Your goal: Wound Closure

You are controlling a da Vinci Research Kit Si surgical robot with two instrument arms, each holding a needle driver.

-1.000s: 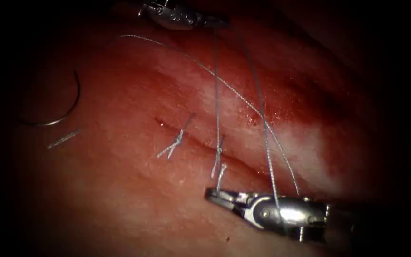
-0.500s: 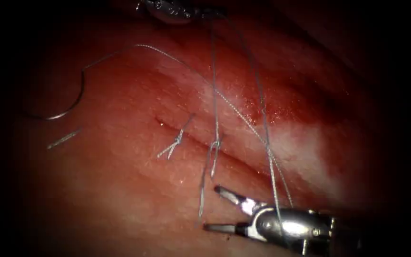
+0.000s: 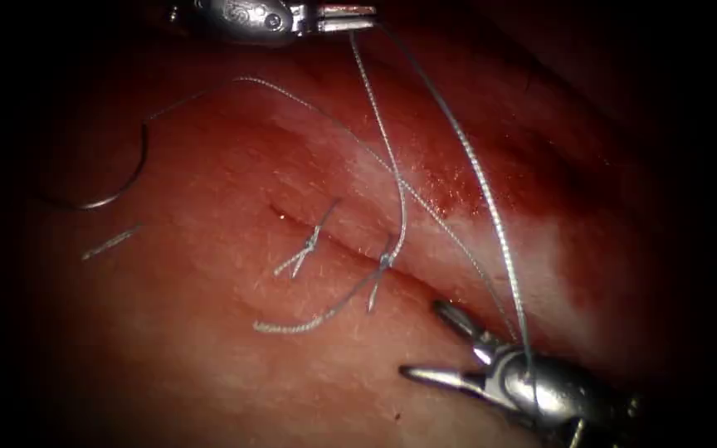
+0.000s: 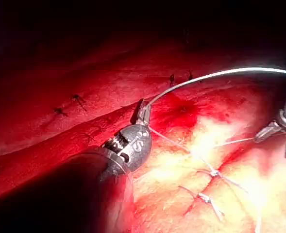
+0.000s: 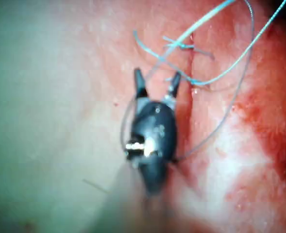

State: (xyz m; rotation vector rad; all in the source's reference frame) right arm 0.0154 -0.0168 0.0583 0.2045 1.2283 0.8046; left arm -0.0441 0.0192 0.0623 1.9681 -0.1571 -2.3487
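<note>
A knot is being worked at the second stitch on the cut (image 3: 350, 249). One second ago the right tool (image 3: 437, 344) had its jaws clamped on the short tail near the knot; half a second ago they had parted, and now they stand wide apart with nothing between them, while the freed tail (image 3: 309, 319) has dropped into a curl on the tissue (image 3: 209, 348) left of the cut, near side. The left tool (image 3: 350, 17), at the far edge of the scene, keeps its jaws closed on the thread (image 3: 396, 191), which runs down from it to the knot (image 3: 385, 261); that strand has gone from straight to bowed, so tension has eased. A further strand falls from the left tool's jaws and drapes over the right tool's wrist. The needle (image 3: 126, 178) lies loose on the tissue, well left of the cut, in neither tool and not in the tissue, its thread arcing across to the right. An earlier tied stitch (image 3: 309, 247) sits just left of the knot, and a cut end of thread (image 3: 109, 242) lies below the needle. In my judgement, the next throw calls for the slack tail being retaken and the draped strand kept clear.
</note>
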